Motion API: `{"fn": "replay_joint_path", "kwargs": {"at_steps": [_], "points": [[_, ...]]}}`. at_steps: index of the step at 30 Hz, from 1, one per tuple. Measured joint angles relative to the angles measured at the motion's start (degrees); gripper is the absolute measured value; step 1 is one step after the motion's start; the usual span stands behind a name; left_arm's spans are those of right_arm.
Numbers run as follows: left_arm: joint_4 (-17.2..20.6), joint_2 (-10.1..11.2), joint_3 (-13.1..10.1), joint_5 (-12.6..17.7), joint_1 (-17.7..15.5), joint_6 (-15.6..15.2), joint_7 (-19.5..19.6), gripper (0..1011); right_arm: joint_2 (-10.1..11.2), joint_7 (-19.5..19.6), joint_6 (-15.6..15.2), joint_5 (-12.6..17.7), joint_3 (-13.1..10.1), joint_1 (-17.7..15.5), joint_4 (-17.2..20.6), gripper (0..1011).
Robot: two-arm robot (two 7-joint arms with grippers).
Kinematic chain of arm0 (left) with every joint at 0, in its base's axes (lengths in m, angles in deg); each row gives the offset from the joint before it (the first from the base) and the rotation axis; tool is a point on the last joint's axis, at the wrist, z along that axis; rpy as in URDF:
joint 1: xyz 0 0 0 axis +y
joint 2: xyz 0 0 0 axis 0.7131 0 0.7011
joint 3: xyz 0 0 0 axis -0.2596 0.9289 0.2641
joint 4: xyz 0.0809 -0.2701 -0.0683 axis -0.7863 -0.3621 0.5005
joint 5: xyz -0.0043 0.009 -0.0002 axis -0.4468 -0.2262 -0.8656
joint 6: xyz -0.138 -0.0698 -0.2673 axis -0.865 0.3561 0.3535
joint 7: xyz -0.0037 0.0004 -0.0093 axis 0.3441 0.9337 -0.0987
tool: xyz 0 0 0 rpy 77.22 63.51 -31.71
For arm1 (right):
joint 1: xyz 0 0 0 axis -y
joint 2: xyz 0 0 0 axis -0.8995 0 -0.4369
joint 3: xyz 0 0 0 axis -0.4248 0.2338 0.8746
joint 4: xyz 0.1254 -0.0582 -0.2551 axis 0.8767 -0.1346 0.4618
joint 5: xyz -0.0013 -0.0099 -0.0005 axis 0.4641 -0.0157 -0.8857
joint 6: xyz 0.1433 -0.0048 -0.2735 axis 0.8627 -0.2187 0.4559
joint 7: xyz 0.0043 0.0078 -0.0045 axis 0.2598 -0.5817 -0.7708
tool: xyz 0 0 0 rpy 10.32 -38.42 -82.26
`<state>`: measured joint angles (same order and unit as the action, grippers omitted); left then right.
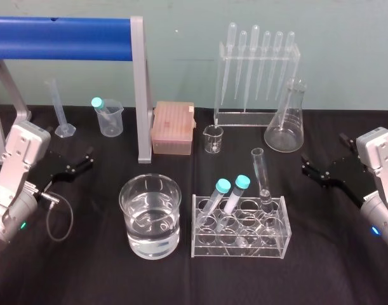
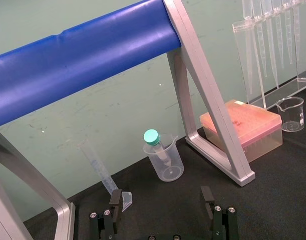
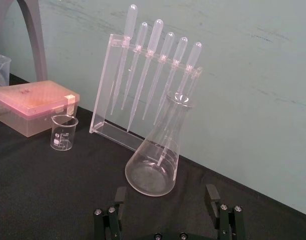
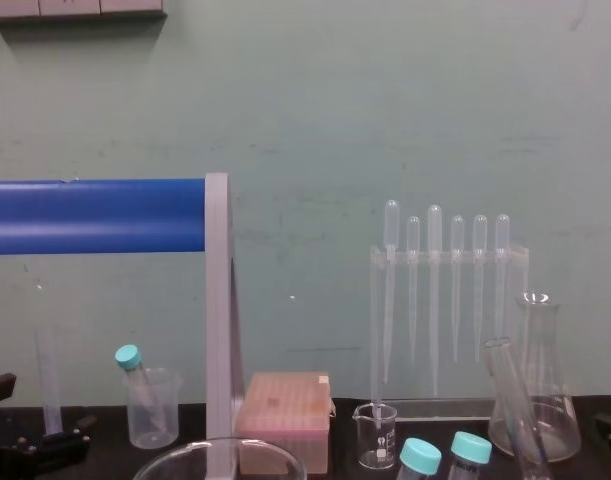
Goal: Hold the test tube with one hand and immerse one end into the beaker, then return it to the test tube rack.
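Observation:
The test tube [image 1: 260,173], slim clear glass with an open rim, stands tilted in the back right of the clear test tube rack [image 1: 239,249] at the table's front centre; the chest view shows its top [image 4: 512,392]. Left of the rack stands the wide beaker [image 1: 126,202], partly filled with clear liquid, and its rim [image 4: 220,452] shows in the chest view. My left gripper [image 1: 79,164] hovers open at the far left, well away from both. My right gripper [image 1: 317,171] hovers open to the right of the rack, with nothing between its fingers [image 3: 211,194].
Two teal-capped tubes [image 1: 228,190] lean in the rack's left side. Behind stand a pink tip box [image 1: 173,128], a small beaker [image 1: 213,138], a conical flask [image 1: 287,121] and a pipette stand [image 1: 257,76]. A blue bar on a grey frame [image 1: 140,89], a plastic beaker [image 1: 109,117] and a cylinder [image 1: 60,111] fill the back left.

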<state>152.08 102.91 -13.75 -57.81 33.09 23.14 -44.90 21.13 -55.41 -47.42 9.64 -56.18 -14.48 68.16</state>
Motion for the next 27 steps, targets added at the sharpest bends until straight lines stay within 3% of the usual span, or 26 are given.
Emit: {"fn": "replay_joint_path", "kwargs": {"at_steps": [27], "points": [[0.0,0.0,0.0,0.0,0.0,0.0,0.0,1000,0.0,0.0,0.0,0.0,0.0,0.0,0.0,1000]]}}
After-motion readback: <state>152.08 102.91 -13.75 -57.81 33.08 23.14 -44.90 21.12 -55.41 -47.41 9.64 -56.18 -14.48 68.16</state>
